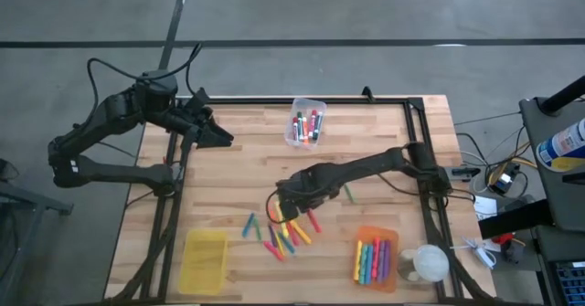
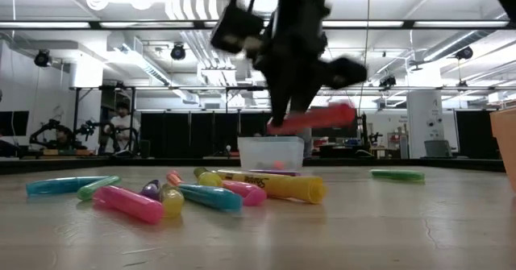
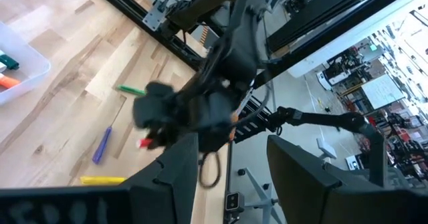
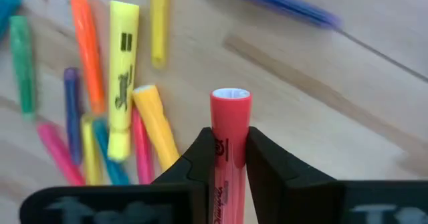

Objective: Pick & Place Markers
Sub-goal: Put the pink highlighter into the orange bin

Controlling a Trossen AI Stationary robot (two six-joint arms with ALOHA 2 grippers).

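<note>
Several loose markers (image 1: 288, 233) in pink, yellow, blue, orange and green lie in a heap on the near middle of the table (image 1: 238, 174), and they also show in the low view as the markers (image 2: 201, 193). My right gripper (image 1: 286, 205) hangs just above that heap, shut on a red marker (image 2: 314, 118). A clear bin (image 1: 306, 121) at the far edge and an orange bin (image 1: 377, 258) at the near right each hold markers. My left gripper (image 1: 218, 135) waits open over the far left corner, touching nothing. My right gripper (image 4: 231, 137) pinches the red marker's barrel (image 4: 231, 117) between its two fingers, nearer one end. The fingers come from above, pointing down, and lie across it. The marker is lifted clear of the table, nearly level, its longer part (image 2: 334, 114) sticking out to one side.
An empty yellow bin (image 1: 206, 258) sits at the near left. A lone green marker (image 1: 348, 193) lies right of the heap. A white round object (image 1: 428, 263) rests beside the orange bin. Black frame rails (image 1: 174, 169) run along the table's sides. Bare wood lies between the heap and the clear bin.
</note>
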